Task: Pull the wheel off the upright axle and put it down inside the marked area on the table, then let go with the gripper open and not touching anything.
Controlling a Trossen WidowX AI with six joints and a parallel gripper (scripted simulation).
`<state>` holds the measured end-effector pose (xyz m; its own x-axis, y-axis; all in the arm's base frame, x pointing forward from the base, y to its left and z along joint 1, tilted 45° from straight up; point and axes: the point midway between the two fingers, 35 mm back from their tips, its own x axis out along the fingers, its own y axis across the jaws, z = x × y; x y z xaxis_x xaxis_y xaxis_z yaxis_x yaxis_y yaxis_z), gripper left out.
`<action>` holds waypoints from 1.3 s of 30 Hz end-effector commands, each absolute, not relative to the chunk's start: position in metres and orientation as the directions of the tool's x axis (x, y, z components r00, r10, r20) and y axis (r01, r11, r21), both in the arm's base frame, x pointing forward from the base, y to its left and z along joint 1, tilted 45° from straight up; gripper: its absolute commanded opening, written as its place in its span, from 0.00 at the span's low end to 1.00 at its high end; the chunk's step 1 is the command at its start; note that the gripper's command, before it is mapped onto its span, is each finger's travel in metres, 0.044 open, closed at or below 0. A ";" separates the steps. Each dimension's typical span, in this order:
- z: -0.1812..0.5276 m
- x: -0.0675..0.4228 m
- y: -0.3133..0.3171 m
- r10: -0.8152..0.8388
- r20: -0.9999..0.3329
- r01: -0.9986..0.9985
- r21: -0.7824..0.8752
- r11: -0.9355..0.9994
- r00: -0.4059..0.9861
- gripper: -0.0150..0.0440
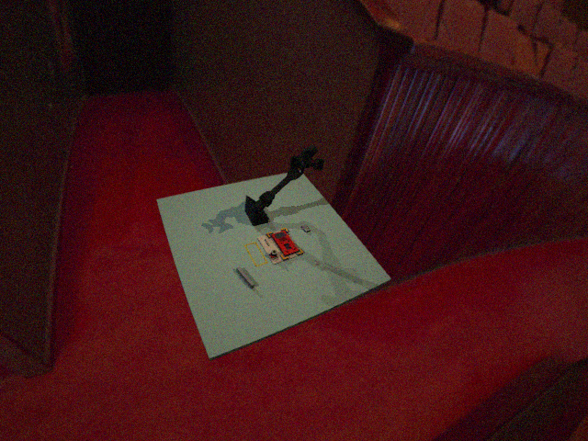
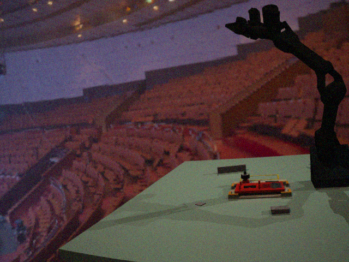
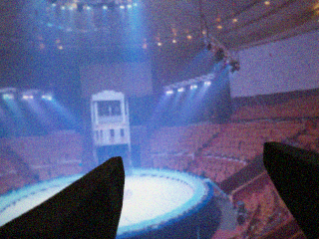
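A small dark wheel (image 1: pixel 273 254) (image 2: pixel 245 176) sits on an upright axle at the corner of a red and white brick assembly (image 1: pixel 285 243) (image 2: pixel 259 188). A yellow outlined rectangle (image 1: pixel 247 252) (image 2: pixel 264 174) is marked on the table right beside the assembly. My gripper (image 1: pixel 316 157) (image 2: pixel 232 27) (image 3: pixel 192 159) is open and empty. It is raised high in the air, far above and behind the assembly, and points out away from the table. The wrist view shows only the two dark fingers against the arena background.
The pale green table (image 1: pixel 222 313) (image 2: pixel 157 239) carries the arm's black base (image 1: pixel 256 213) (image 2: pixel 328 166). A long grey bar (image 1: pixel 245 277) (image 2: pixel 231 168), a small grey block (image 1: pixel 305 229) (image 2: pixel 280 209) and a tiny flat piece (image 2: pixel 200 203) lie around the assembly.
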<state>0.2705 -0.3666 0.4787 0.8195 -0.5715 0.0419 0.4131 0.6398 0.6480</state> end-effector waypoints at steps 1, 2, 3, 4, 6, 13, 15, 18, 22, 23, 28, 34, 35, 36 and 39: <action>0.431 0.300 -0.367 -0.507 -0.089 0.413 0.706 0.575 0.857 0.76; 0.419 0.306 -0.367 -0.491 -0.121 0.416 0.720 0.554 0.863 0.76; 0.407 0.313 -0.366 -0.473 -0.153 0.421 0.734 0.533 0.867 0.76; 0.395 0.319 -0.365 -0.454 -0.186 0.426 0.747 0.511 0.871 0.76; 0.372 0.331 -0.362 -0.413 -0.249 0.438 0.768 0.467 0.876 0.76; 0.287 0.366 -0.339 -0.237 -0.456 0.511 0.806 0.298 0.858 0.76; 0.262 0.374 -0.329 -0.176 -0.512 0.541 0.804 0.246 0.841 0.76; 0.226 0.384 -0.311 -0.081 -0.587 0.592 0.788 0.170 0.805 0.76; 0.180 0.393 -0.283 0.053 -0.672 0.668 0.741 0.076 0.739 0.76; 0.168 0.394 -0.275 0.089 -0.691 0.689 0.723 0.052 0.718 0.76; 0.114 0.395 -0.231 0.269 -0.759 0.795 0.604 -0.047 0.593 0.76; 0.059 0.385 -0.173 0.477 -0.782 0.912 0.392 -0.123 0.400 0.76; 0.050 0.382 -0.163 0.510 -0.779 0.928 0.348 -0.130 0.364 0.76; 0.043 0.378 -0.153 0.543 -0.774 0.943 0.303 -0.135 0.327 0.76; 0.022 0.366 -0.122 0.631 -0.746 0.977 0.160 -0.140 0.213 0.76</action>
